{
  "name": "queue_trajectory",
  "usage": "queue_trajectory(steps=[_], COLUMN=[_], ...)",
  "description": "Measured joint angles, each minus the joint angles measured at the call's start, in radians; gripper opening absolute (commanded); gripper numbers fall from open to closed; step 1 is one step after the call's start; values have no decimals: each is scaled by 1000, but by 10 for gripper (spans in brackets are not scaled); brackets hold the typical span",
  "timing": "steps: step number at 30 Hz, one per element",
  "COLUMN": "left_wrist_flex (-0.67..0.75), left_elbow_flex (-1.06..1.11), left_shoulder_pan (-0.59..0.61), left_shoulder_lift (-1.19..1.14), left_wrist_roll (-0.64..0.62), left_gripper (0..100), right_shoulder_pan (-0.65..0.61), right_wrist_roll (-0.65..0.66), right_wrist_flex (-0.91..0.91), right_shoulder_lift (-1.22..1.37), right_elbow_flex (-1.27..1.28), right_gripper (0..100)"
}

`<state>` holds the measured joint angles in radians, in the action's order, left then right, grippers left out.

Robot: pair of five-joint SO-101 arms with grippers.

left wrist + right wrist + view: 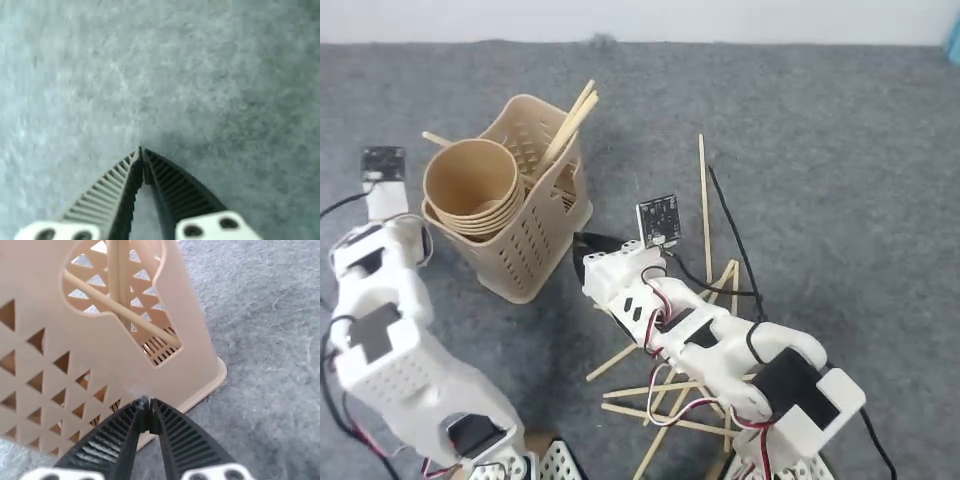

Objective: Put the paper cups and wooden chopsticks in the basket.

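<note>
Several wooden chopsticks lie loose and crisscrossed on the grey worktop, around the right arm. Handling? (first annotator)

Pale, thin, stiff, very light. They'd likely roll or swivel if pinched at an end, so pinch mid-length. (second annotator)

Rest of the items? (first)

A few sticks lean upright in the beige basket. The paper cups, brown and nested in one stack, sit in it too. Thin walls, probably crushable. (second)

Tools? (first)

Left tool is closed on nothing above bare worktop. Right tool is closed too and empty, tips just beside the basket wall. (second)
</note>
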<state>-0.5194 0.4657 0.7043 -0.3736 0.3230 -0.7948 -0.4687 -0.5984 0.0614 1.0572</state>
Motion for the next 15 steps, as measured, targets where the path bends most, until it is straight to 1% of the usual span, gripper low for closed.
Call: queue_trajectory(steps=[3, 6, 8, 10, 12, 14, 15], left_wrist_flex=[2, 26, 75, 166, 273, 377, 408], left_elbow_flex=[126, 307, 425, 548, 667, 770, 812], left_shoulder_pan=[11, 14, 14, 12, 6, -28, -55], left_shoulder_lift=[118, 278, 390, 516, 638, 750, 795], left_wrist_roll=[-25, -32, -34, -57, -130, -233, -282], left_gripper=[11, 12, 12, 12, 12, 12, 12], right_shoulder_pan=[-2, -9, -14, -14, -14, -14, -14], right_wrist_roll=[0, 0, 0, 0, 0, 0, 0], right_wrist_flex=[0, 0, 0, 0, 0, 0, 0], right_shoulder_lift=[0, 0, 0, 0, 0, 0, 0], right_elbow_flex=[9, 9, 9, 9, 9, 9, 9], right_gripper=[8, 8, 8, 8, 8, 8, 8])
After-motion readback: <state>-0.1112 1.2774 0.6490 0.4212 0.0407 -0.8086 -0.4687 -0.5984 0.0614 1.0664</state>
